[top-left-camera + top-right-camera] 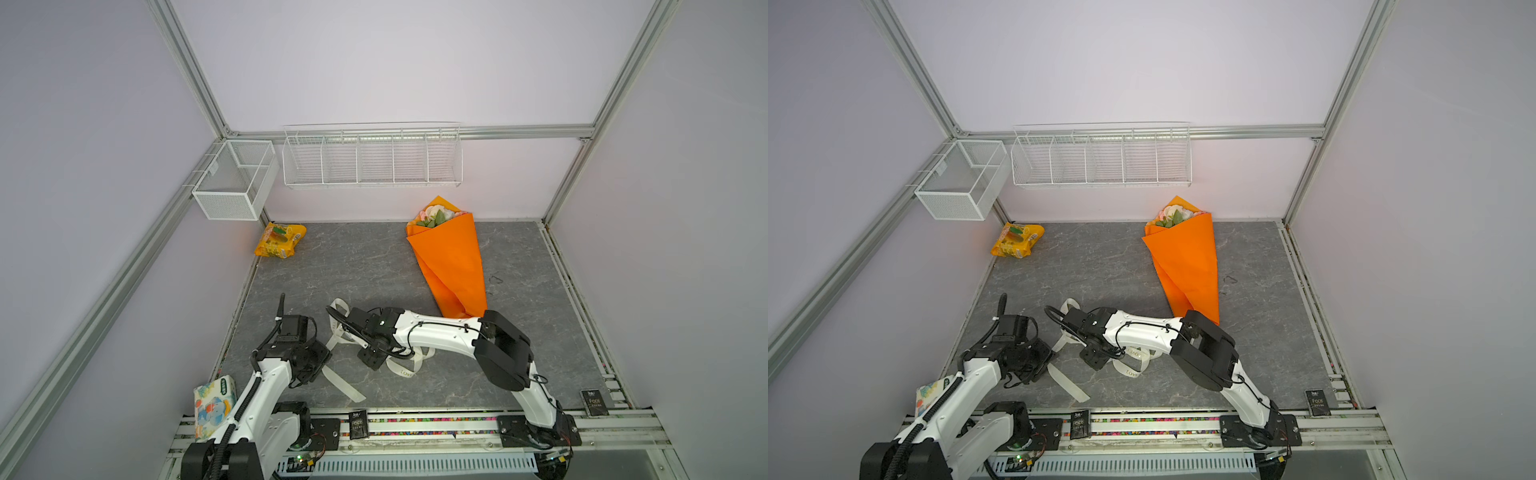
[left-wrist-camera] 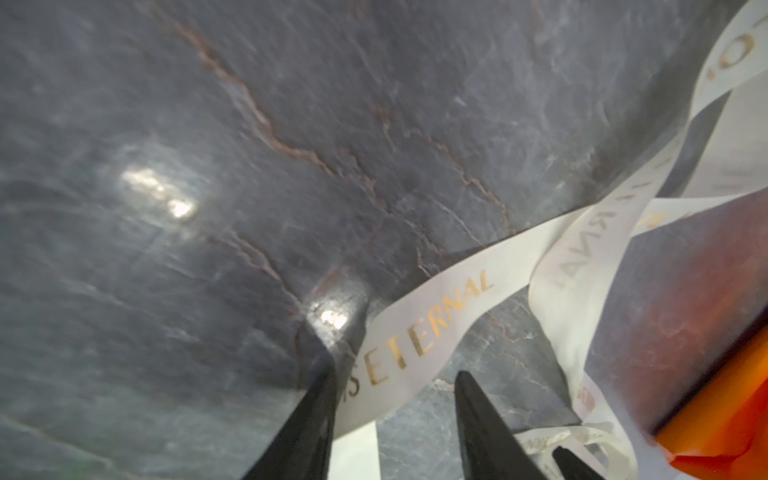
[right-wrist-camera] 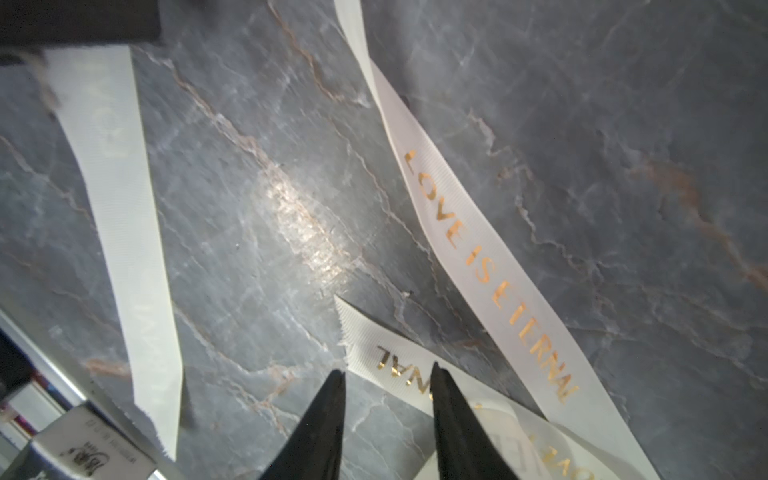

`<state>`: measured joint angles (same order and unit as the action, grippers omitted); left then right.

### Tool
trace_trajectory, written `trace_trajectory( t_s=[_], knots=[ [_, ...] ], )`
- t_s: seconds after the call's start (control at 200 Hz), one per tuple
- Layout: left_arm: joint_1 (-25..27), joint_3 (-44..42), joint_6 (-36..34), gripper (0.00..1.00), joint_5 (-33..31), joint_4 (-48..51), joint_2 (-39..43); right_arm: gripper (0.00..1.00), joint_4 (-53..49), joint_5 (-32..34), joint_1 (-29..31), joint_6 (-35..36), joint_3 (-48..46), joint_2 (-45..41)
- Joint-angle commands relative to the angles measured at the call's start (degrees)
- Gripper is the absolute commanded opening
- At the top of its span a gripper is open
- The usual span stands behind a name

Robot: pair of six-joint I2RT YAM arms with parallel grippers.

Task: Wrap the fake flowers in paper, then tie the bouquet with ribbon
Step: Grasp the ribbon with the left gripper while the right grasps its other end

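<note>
Left gripper (image 2: 397, 374): near left, low over the table (image 1: 353, 266); jaws part-open astride a ribbon strand, pinching nothing, probably poised to take it.
Ribbon (image 1: 343, 384): loose cream loops, near middle.
Right gripper (image 3: 387, 370): reaches across the middle; jaws part-open over the ribbon's cut end, empty.
Bouquet (image 1: 451, 257): far right, lying flat, blooms farthest, untied.
</note>
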<state>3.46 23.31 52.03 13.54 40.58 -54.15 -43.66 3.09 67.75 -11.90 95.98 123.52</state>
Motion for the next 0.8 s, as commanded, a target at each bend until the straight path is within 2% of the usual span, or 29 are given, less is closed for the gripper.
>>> trace_trajectory(
  t_s=[0.0,0.065,0.285,0.35,0.515,0.665,0.72,0.795],
  knots=[
    [-0.3,-0.63,-0.59,0.36,0.0,-1.78,-0.01,0.44,-2.71,-1.78,0.12,3.56,1.82,2.14],
    [-0.3,-1.31,-0.7,0.22,-0.17,-2.73,-0.17,0.47,-3.1,-2.28,0.29,4.89,2.5,3.48],
    [-0.3,-1.49,-1.6,0.11,-0.34,-4.02,-1.0,0.47,-8.19,-0.85,0.42,7.21,6.15,9.17],
    [-0.3,-1.38,-1.91,0.07,-0.39,-4.38,-1.1,0.41,-8.84,-0.97,0.5,7.01,5.07,9.53],
    [-0.3,-0.89,-3.34,0.0,0.14,-5.99,-1.36,0.17,-6.83,1.85,0.94,5.26,0.5,7.86],
    [-0.3,-0.37,-4.51,0.0,0.55,-6.66,-2.65,0.07,-6.69,3.06,1.07,4.09,2.49,7.88],
    [-0.3,-0.32,-4.62,0.0,0.51,-6.59,-3.1,0.08,-6.6,2.49,1.0,3.36,3.09,7.04],
    [-0.3,-0.34,-4.82,0.0,0.25,-6.56,-3.55,0.19,-5.68,1.69,1.09,2.97,3.3,4.58]
  ],
)
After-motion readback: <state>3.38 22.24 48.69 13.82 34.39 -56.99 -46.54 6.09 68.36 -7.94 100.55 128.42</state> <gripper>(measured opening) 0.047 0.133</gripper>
